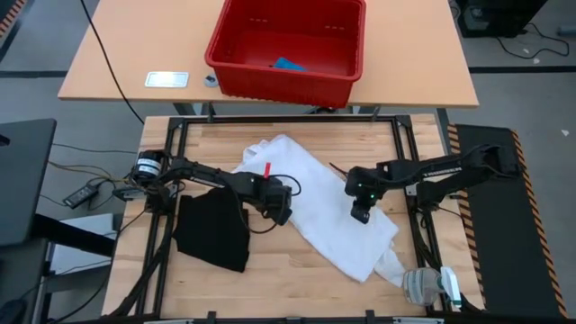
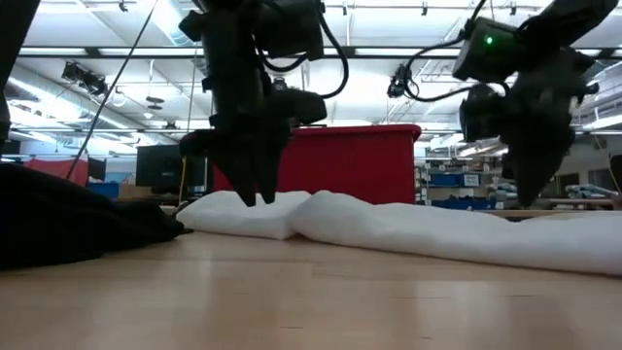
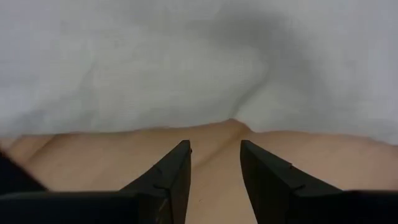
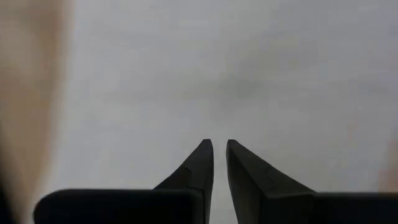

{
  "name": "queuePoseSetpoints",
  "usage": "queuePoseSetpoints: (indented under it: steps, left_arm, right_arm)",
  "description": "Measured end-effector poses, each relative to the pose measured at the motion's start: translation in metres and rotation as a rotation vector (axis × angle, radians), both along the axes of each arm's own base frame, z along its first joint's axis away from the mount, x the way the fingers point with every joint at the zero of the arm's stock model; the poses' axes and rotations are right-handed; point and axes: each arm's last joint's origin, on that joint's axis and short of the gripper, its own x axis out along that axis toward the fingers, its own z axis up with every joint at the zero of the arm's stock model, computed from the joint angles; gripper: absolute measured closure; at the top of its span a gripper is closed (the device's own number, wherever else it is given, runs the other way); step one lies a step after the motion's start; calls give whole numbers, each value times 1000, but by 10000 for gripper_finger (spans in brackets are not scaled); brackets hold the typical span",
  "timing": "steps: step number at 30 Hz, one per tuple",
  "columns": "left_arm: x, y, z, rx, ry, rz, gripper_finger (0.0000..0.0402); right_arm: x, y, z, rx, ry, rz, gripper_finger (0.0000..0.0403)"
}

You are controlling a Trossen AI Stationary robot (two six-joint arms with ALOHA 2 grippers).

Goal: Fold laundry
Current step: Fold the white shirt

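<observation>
A large white T-shirt (image 1: 324,202) lies crumpled in a slanting band across the wooden table (image 1: 270,279). It shows as a low ridge in the low view (image 2: 408,228). A black garment (image 1: 214,232) lies flat at the near left. My left gripper (image 3: 214,144) stands open above bare wood, just short of the shirt's edge (image 3: 236,121), between shirt and black garment (image 1: 286,214). My right gripper (image 4: 217,142) hovers over the shirt's middle (image 1: 360,216), fingers shut to a thin slit, clear of the cloth (image 2: 533,199). A small blue piece (image 1: 288,65) lies in the red basket (image 1: 279,85).
The red basket stands on a second, lighter table (image 1: 108,72) beyond the far edge, beside a white card (image 1: 167,79). Black frame rails (image 1: 166,207) border the wooden table. A white-grey device (image 1: 430,285) sits at the near right corner. Bare wood lies along the near edge.
</observation>
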Motion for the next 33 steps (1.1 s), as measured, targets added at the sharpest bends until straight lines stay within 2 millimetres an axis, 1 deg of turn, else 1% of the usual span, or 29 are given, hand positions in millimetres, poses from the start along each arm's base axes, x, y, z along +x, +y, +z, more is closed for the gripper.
queuePoseSetpoints:
  steps: [2,6,9,14,19,22,24,26,29,31,33]
  left_arm:
    - [0,0,-4,-1,-12,-1,260]
    - [2,0,-13,-25,-52,-2,260]
    - [4,3,-14,-25,-72,0,260]
    - [3,8,-9,-9,-85,-39,260]
    - [-3,8,17,36,-153,-104,260]
    - [-11,4,38,80,-205,-153,260]
    - [-19,3,51,117,-217,-173,260]
    - [-27,2,59,143,-228,-182,260]
    - [-42,-1,55,147,-222,-196,260]
    - [-51,-4,46,134,-251,-182,260]
    - [-63,-9,32,102,-295,-145,260]
  right_arm:
    - [-4,-3,-9,-65,44,-41,351]
    - [-14,1,-28,-75,139,-131,351]
    - [-20,11,-35,-64,170,-183,351]
    - [-21,35,-35,-22,187,-246,351]
    - [-12,64,-29,107,122,-312,351]
    - [-2,82,-17,204,27,-308,351]
    - [2,89,-9,214,-11,-303,351]
    - [5,91,-5,200,-32,-324,351]
    - [11,90,4,196,-77,-393,351]
    - [15,89,9,181,-108,-427,351]
    - [19,88,15,156,-152,-459,351]
